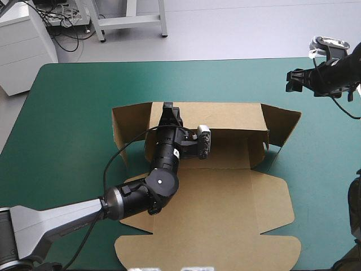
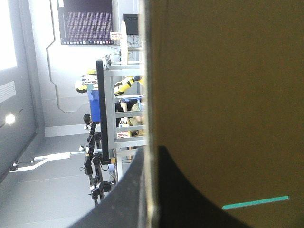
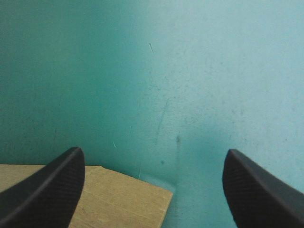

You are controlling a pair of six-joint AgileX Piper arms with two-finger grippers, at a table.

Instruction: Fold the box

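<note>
The brown box (image 1: 225, 197) lies at the middle of the teal-green cover, its far wall (image 1: 225, 116) raised and its wide lid panel flat toward the near edge. End flaps stand angled out at the left (image 1: 130, 121) and the right (image 1: 282, 127). My left gripper (image 1: 168, 111) reaches over the base to the far wall's left part. In the left wrist view it (image 2: 151, 154) is shut on the board's edge, with the board (image 2: 228, 95) filling only the right half and the room showing at the left. My right gripper (image 1: 293, 79) hangs open above the far right, past the box's right flap (image 3: 118, 199).
Bare teal-green cover (image 1: 67, 113) runs to the left of the box and beyond its far wall. A white cabinet (image 1: 22, 45) and a metal frame (image 1: 130, 20) stand past the table's far edge. The lid's near edge lies close to the table's front.
</note>
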